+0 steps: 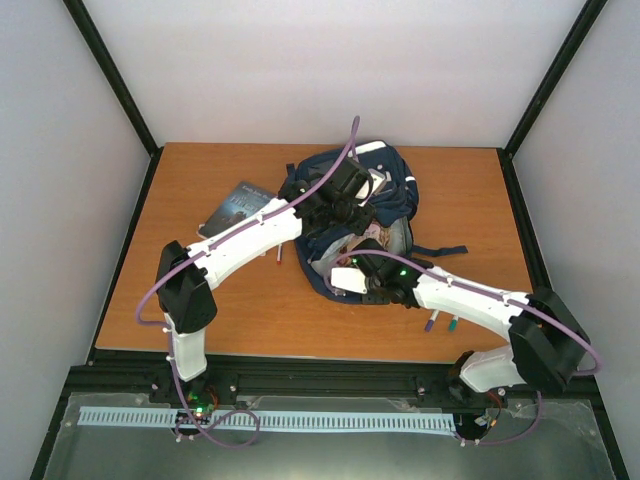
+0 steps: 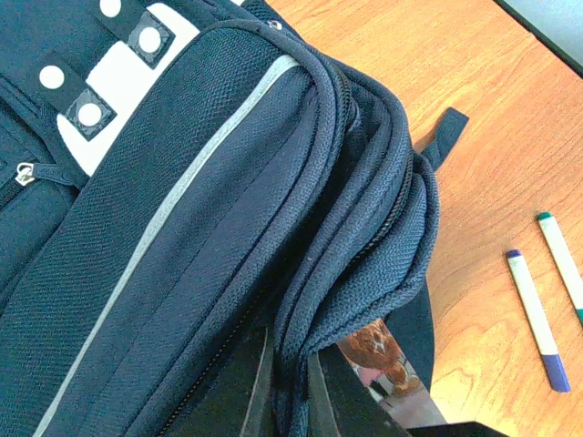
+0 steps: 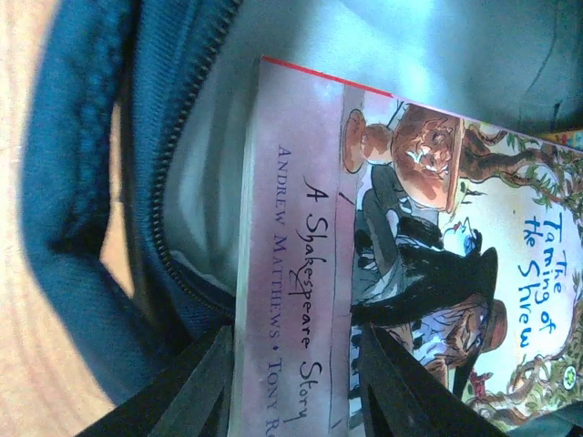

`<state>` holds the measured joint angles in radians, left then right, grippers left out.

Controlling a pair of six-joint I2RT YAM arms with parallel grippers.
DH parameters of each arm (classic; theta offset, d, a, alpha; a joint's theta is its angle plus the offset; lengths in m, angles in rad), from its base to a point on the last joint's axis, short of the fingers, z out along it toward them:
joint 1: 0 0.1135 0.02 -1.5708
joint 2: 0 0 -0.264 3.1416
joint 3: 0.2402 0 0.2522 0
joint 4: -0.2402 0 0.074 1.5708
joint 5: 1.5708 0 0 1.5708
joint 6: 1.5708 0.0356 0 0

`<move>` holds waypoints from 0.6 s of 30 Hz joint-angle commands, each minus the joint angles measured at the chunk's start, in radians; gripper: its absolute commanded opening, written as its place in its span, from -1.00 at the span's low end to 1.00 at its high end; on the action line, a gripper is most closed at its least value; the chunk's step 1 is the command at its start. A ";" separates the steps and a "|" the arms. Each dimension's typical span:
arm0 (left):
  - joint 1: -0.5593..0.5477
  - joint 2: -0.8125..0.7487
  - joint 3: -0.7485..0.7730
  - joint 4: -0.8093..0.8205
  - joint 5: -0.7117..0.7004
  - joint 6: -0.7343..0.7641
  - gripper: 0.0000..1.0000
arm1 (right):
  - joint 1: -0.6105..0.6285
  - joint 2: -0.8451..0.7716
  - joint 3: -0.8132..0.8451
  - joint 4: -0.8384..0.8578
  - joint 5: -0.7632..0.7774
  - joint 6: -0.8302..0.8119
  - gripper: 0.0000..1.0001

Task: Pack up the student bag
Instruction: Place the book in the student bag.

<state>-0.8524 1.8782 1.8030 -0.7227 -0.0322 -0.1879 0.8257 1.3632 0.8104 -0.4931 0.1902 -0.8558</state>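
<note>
Backpack centre-table: the student bag (image 1: 398,185) lies on the wooden table (image 1: 220,300) with both arms reaching onto it. Left gripper (image 2: 290,387) is clamped on the fabric lip of the bag's opening, the rim pinched between its fingers. Right gripper (image 3: 291,350) is partly open astride the edge of a paperback (image 3: 428,209) — "The Taming of the Shrew" — whose upper part sits inside the zippered mouth, against the pale lining. Two markers (image 2: 539,320) lie on the wood just beside the bag, and a dark book (image 1: 238,205) rests off its left side.
</note>
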 commanded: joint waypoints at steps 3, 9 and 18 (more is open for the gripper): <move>0.016 -0.060 0.035 0.005 0.004 -0.021 -0.98 | 0.009 0.048 -0.012 0.123 0.143 -0.013 -0.26; 0.015 -0.067 0.032 0.006 0.014 -0.023 -0.99 | 0.005 0.076 -0.014 0.218 0.218 -0.081 -0.31; 0.016 -0.081 0.032 -0.008 0.031 -0.016 -0.98 | -0.046 0.112 -0.034 0.332 0.255 -0.188 -0.32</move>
<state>-0.8478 1.8767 1.8030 -0.7326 -0.0135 -0.1879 0.8089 1.4597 0.7853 -0.2440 0.4057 -0.9836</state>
